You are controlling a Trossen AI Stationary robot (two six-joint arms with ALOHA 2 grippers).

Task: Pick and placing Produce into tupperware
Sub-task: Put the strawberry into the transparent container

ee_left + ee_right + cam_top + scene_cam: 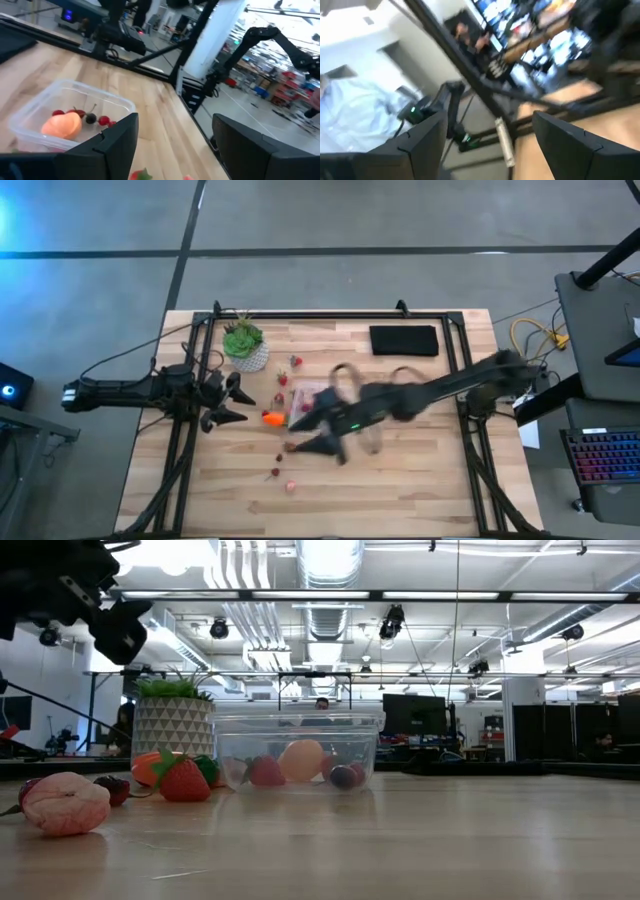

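Observation:
The clear tupperware (308, 394) sits mid-table and holds a peach-orange round fruit (62, 125) and a few small red and dark berries (103, 120). An orange carrot piece (272, 418) lies just left of it, between it and my left gripper (237, 405), which is open, empty and pointed at the container. My right gripper (318, 432) is open and empty, above the container's near side, and hides part of it. Loose berries (279, 458) lie toward the near edge, others (297, 361) toward the far edge. A pink round fruit (65, 802) and a strawberry (183, 780) rest on the wood.
A green plant in a pale patterned pot (246, 345) stands behind the left gripper, toward the far-left corner. A black rectangular pad (404, 340) lies at the far right. Black frame rails (465, 370) run along the table's sides. Bare wood stretches to the right of the container.

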